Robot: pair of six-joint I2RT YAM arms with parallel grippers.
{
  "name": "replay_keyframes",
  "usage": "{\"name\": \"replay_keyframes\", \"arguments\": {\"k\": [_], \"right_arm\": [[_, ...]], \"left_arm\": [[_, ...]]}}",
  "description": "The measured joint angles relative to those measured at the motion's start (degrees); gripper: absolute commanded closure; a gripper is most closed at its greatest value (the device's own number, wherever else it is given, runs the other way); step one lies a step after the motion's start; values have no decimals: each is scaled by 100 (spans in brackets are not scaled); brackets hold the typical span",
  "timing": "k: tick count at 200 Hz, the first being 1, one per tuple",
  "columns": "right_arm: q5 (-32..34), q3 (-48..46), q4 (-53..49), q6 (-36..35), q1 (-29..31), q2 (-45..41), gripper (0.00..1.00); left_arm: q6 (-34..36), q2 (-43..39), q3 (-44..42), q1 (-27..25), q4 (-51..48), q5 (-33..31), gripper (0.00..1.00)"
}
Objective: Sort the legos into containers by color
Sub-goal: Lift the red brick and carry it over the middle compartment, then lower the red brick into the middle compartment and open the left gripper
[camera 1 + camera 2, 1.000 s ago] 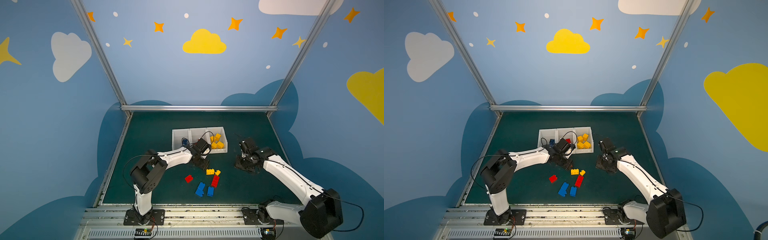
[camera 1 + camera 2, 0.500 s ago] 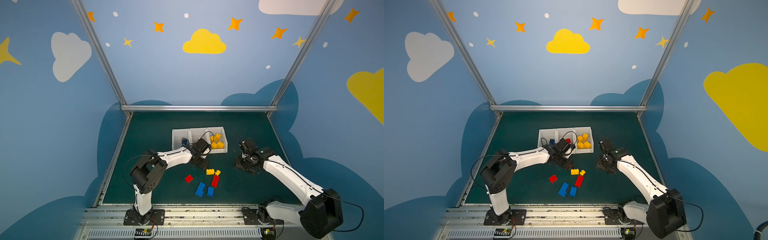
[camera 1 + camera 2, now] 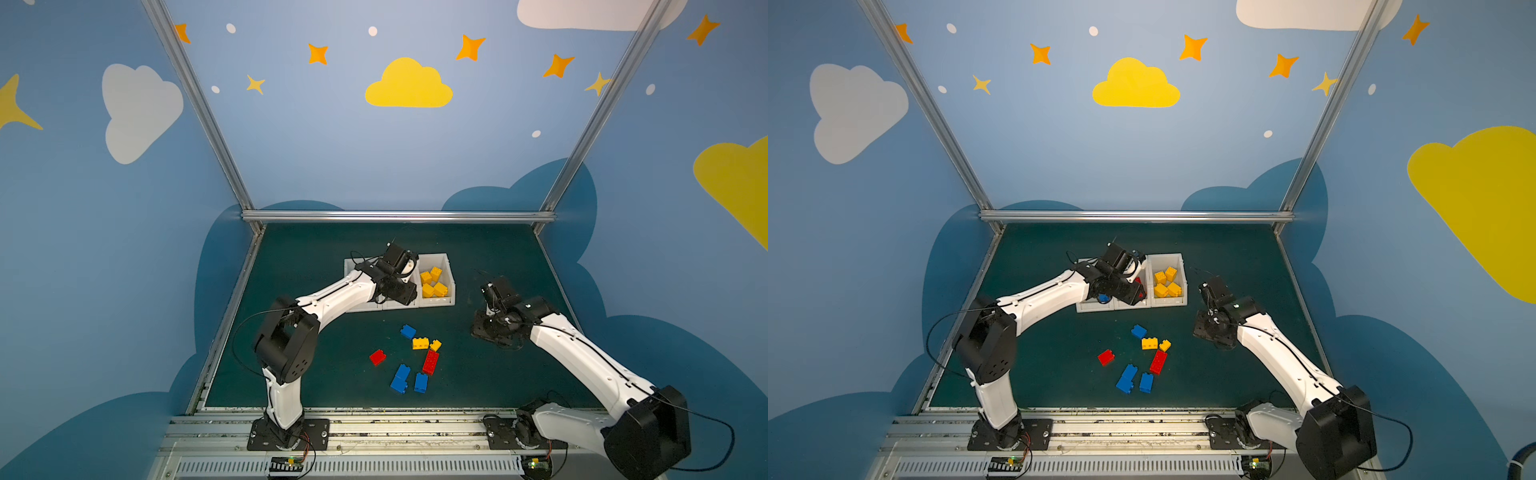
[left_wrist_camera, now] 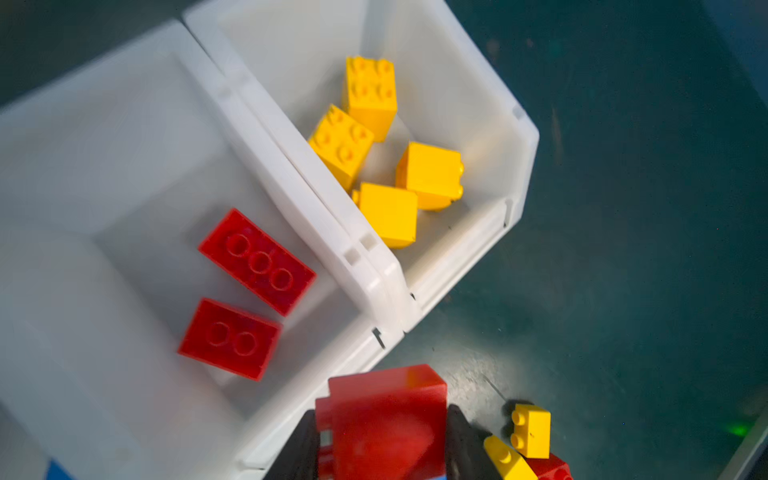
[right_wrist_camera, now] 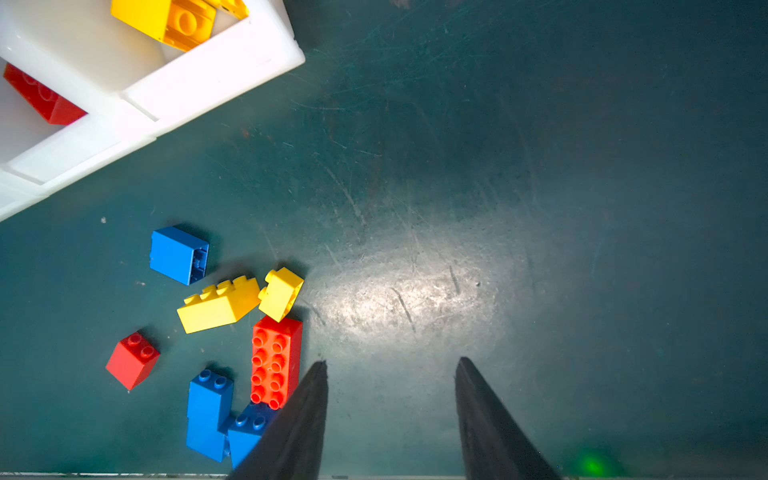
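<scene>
1. right now my left gripper [image 4: 382, 440] is clamped on a red brick [image 4: 390, 411], with a jaw pressed against each side. in both top views it hangs over the front of the middle bin of the containers [image 3: 451, 276].
2. inside the containers, the middle bin holds two red bricks [image 4: 257, 262], undersides up, near each other but not touching.
3. the end bin nearest my right arm holds four yellow bricks [image 4: 388, 212], bunched together.
4. a blue brick [image 3: 1102, 297] shows in the bin at the other end, mostly hidden behind my left arm.
5. my right gripper [image 5: 390, 365] has its jaws apart with nothing between them. it sits low over the mat [image 5: 540, 208], off to the side of the containers past the yellow end.
6. loose legos [image 3: 430, 362] lie on the mat in front of the containers: three blue, two yellow and two red, clustered nearer the middle bin than my right gripper is.
</scene>
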Motion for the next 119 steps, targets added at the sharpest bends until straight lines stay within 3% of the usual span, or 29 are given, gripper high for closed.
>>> {"name": "replay_keyframes", "arguments": {"k": [38, 71, 119], "right_arm": [[0, 0, -22, 2, -4, -33, 50], [0, 0, -42, 4, -4, -37, 48], [-2, 0, -61, 24, -7, -37, 48]], "left_arm": [[129, 527, 584, 254, -125, -13, 55], [186, 809, 667, 275, -284, -24, 41], [188, 813, 682, 280, -365, -42, 35]]}}
